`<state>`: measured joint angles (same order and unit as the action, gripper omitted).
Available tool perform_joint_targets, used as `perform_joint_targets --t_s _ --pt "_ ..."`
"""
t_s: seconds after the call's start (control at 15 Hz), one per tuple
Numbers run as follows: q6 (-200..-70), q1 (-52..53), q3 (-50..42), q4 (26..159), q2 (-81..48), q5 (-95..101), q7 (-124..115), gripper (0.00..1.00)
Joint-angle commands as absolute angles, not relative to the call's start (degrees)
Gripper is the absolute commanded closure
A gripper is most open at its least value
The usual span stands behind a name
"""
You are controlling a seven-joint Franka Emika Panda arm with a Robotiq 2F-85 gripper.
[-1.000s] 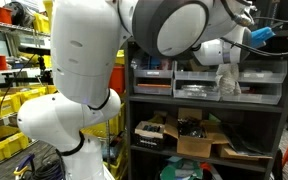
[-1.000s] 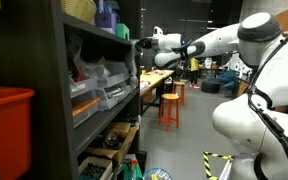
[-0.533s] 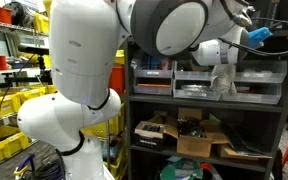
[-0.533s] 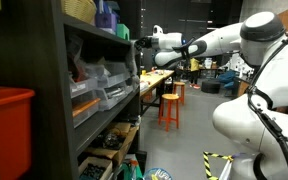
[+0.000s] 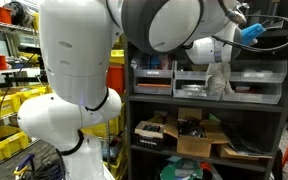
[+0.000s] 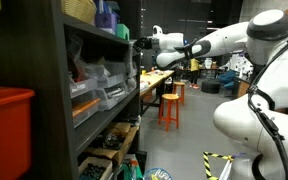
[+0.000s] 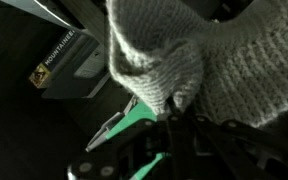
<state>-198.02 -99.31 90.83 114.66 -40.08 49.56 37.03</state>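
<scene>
A whitish knitted cloth (image 7: 154, 50) fills the upper part of the wrist view, and my gripper (image 7: 174, 108) is shut on a bunched fold of it at the bottom centre. In an exterior view the cloth (image 5: 217, 82) hangs from the gripper (image 5: 216, 64) in front of the shelf's upper level. In an exterior view the gripper (image 6: 137, 43) is at the front edge of the dark shelf unit (image 6: 59, 90), near its top. The fingertips are hidden by the cloth.
The shelf unit (image 5: 204, 103) holds grey drawer bins (image 5: 189, 82) and, lower down, a cardboard box (image 5: 196, 145) with clutter. Yellow crates (image 5: 4, 105) stand beside it. A red bin (image 6: 4, 115) and an orange stool (image 6: 169, 105) are nearby.
The wrist and the hanging cloth have shifted a little sideways along the shelf front. The grip on the cloth is unchanged.
</scene>
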Motion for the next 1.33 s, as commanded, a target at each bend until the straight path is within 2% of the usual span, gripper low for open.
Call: perform_joint_targets --t_s 0.0,0.8,1.27 --pt "-198.02 -101.9 94.1 118.9 -40.93 49.21 41.39 0.99" --pt "-198.01 -107.33 101.89 125.76 -45.1 47.26 52.47 0.99" --pt "-198.02 -106.92 102.19 128.92 -45.09 42.3 59.55 0.99"
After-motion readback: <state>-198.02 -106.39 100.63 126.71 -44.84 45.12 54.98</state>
